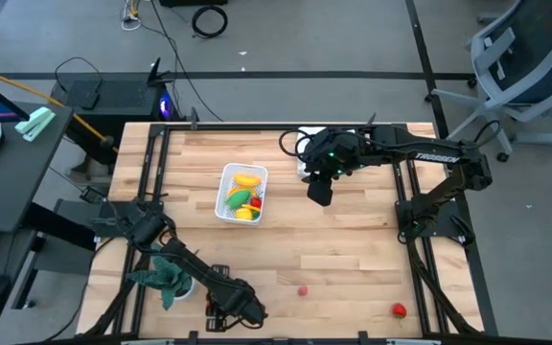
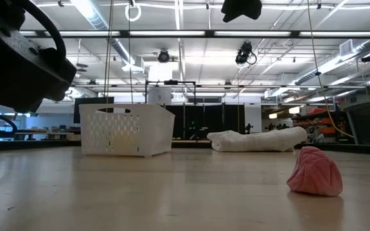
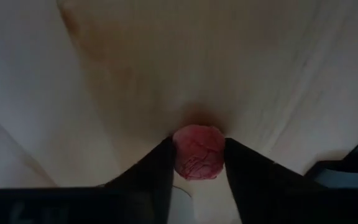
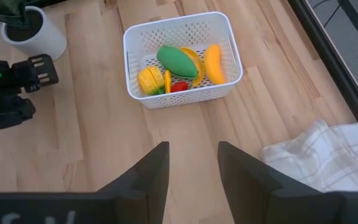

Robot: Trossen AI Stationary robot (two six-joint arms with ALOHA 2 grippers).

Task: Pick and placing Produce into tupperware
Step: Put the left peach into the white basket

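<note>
The white tupperware stands mid-table and holds produce: a green piece, a yellow banana and small yellow and red ones. A pink piece and a red one lie loose near the table's near edge. My left gripper is low at the near edge, shut on a pink-red piece; the high view hides that piece under the gripper. My right gripper hangs open and high between the tupperware and the cloth. My left gripper pinches the pink-red piece between its two fingers, one fingertip on each of its opposite sides. The fingers come steeply from above. The piece's shadow lies right beside it on the wood; whether it still rests there I cannot tell.
A green plant in a white pot stands close beside my left arm at the near left. The folded checked cloth lies at the far side, to the right of the tupperware. Bare wood lies between the tupperware and the near edge.
</note>
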